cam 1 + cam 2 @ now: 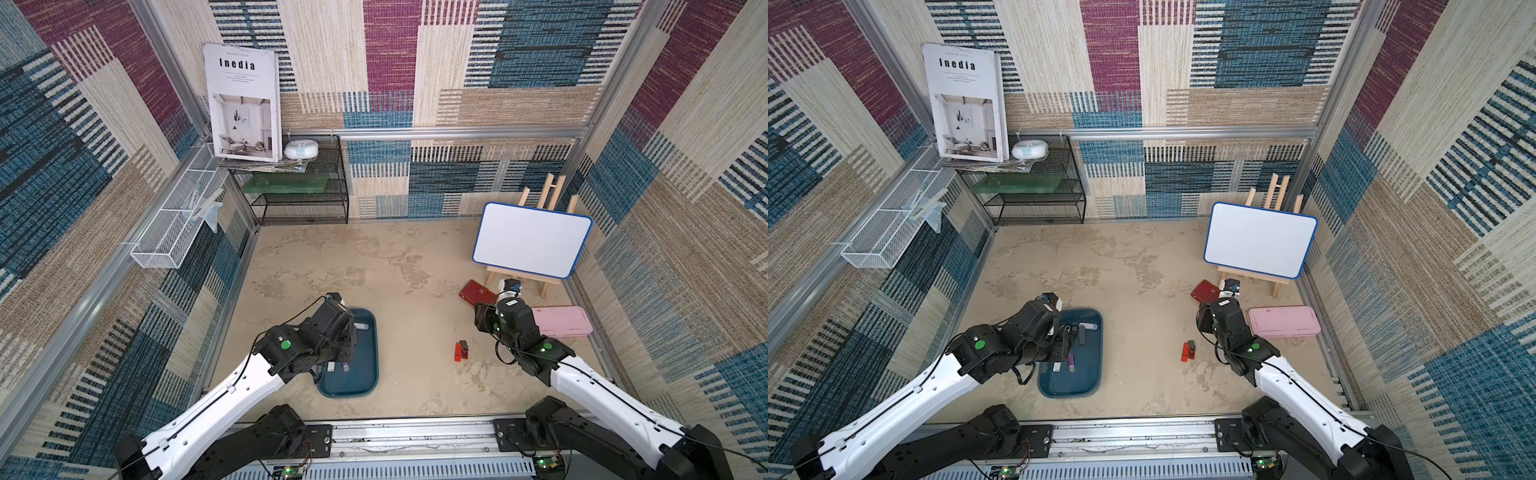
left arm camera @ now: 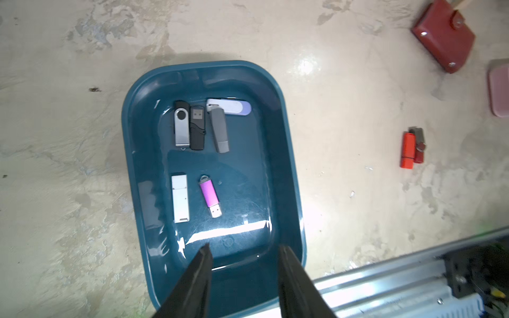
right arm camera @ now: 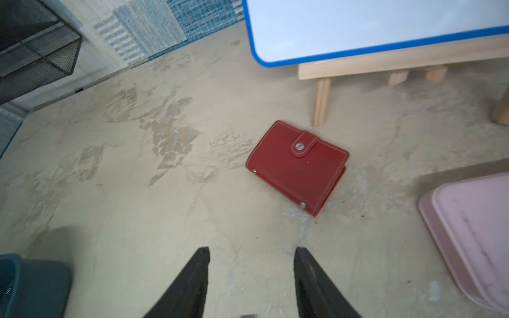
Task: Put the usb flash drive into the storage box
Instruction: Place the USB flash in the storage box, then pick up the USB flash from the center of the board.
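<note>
left gripper (image 2: pixel 245 247): we see its two fingers spread with nothing between them, hanging over one end of the storage box.
storage box (image 2: pixel 287 154): directly under the left gripper, flat on the table (image 2: pixel 68 165); most of it stretches ahead of the fingertips.
drives in the box: six lie ahead of the left gripper. The white drive (image 2: pixel 180 198) and purple drive (image 2: pixel 210 194) are closest. Farther on are the silver drive (image 2: pixel 181 126), black drive (image 2: pixel 197 128), grey drive (image 2: pixel 219 129) and lilac drive (image 2: pixel 231 106) (the last two seem to touch).
drives outside the box: the orange drive (image 2: pixel 407 150) and dark red drive (image 2: pixel 419 146) lie side by side, touching. In a top view we find this pair (image 1: pixel 460 351) between the two grippers, nearer the right one.
right gripper (image 3: pixel 250 249): fingers spread and empty, above bare table.
wallet (image 3: pixel 297 168): ahead of the right gripper, snapped shut, near an easel leg (image 3: pixel 321 102).
pink case (image 3: pixel 473 234): just off to the right gripper's outer side.
</note>
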`<state>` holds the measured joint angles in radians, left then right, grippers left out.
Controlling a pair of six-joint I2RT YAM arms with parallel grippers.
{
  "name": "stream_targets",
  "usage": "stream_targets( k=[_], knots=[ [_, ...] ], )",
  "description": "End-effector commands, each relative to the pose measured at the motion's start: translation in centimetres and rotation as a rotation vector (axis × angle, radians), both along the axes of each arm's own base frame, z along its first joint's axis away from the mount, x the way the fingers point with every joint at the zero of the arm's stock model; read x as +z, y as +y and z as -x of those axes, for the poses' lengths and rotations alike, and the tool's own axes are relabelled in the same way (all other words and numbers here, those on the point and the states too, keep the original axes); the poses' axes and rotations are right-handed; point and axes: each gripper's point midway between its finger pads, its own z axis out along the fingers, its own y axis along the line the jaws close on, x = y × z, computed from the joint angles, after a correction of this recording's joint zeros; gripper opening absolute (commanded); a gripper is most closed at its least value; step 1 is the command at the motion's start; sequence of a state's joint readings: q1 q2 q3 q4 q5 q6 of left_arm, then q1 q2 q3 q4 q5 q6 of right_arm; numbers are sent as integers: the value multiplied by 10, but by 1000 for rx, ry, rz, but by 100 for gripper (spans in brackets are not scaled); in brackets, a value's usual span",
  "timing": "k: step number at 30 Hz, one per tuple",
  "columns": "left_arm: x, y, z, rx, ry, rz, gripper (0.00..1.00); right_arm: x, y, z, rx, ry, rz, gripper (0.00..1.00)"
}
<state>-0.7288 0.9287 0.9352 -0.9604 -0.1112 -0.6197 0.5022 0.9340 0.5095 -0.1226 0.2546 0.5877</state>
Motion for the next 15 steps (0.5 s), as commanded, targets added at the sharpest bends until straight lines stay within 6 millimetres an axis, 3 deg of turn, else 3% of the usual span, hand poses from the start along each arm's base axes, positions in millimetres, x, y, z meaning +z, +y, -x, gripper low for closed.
stream_targets(
  k=[1,6,15],
  knots=[
    [8,-5,9,-83,6,18,44,-28,26,30,157,224,-39,53],
    [10,-8,10,-121,-4,24,45,-51,29,50,169,378,2,51],
    [9,-11,10,-132,-14,46,46,-88,28,63,151,502,63,52]
  ],
)
